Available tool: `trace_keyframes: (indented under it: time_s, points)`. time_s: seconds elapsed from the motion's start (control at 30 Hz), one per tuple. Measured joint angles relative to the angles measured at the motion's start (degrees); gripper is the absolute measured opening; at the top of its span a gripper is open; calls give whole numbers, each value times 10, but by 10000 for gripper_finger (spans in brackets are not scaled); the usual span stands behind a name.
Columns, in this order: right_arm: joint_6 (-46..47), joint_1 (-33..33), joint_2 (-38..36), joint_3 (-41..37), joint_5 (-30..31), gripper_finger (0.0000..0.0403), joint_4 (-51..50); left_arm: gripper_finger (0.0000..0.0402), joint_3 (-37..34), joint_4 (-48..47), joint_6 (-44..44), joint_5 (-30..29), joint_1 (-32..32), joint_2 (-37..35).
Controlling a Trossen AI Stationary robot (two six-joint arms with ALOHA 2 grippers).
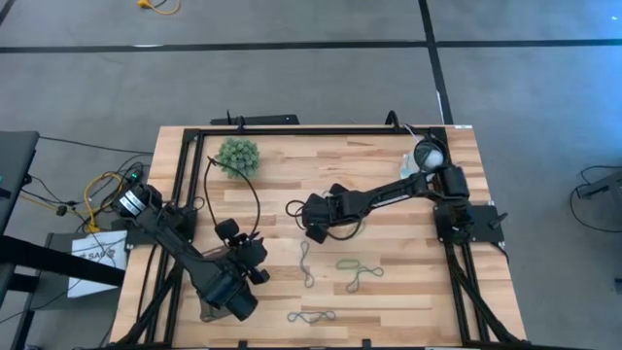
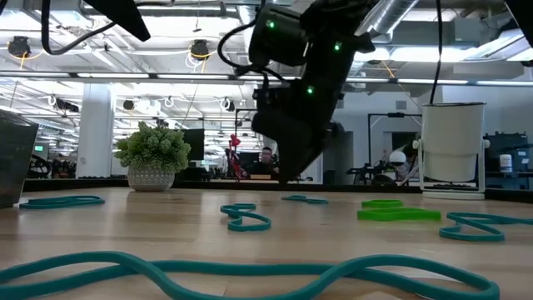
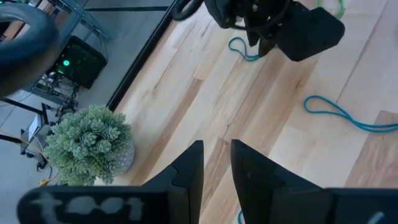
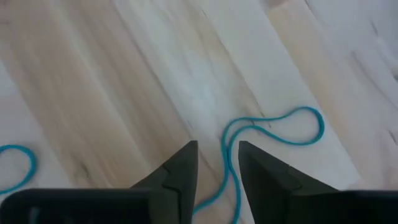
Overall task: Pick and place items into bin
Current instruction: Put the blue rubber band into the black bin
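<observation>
The right gripper [image 4: 216, 163] is held low over the table centre, its fingers slightly spread astride a blue band [image 4: 273, 127], so that it can be pinched. A white bin is seen. The left gripper [image 3: 215, 163], slightly parted and empty, waits near the front-left.

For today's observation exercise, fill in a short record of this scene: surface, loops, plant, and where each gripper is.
surface: wooden table
loops: blue-grey loop under the right gripper; green loop and others nearby
plant: fuzzy green plant ball, far-left part of table
right gripper: low over the blue-grey loop, open
left gripper: near the left front, nothing between its fingers
</observation>
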Motion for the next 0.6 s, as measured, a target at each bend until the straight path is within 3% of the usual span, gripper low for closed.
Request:
trace_keyframes:
  time_s: [0.27,0.6]
  points:
    - [84,-8,1,-51,1,122,16,70,0,0,0,15,-11,0]
    - [90,-16,0,-67,-1,117,76,70,0,0,-2,14,-27,0]
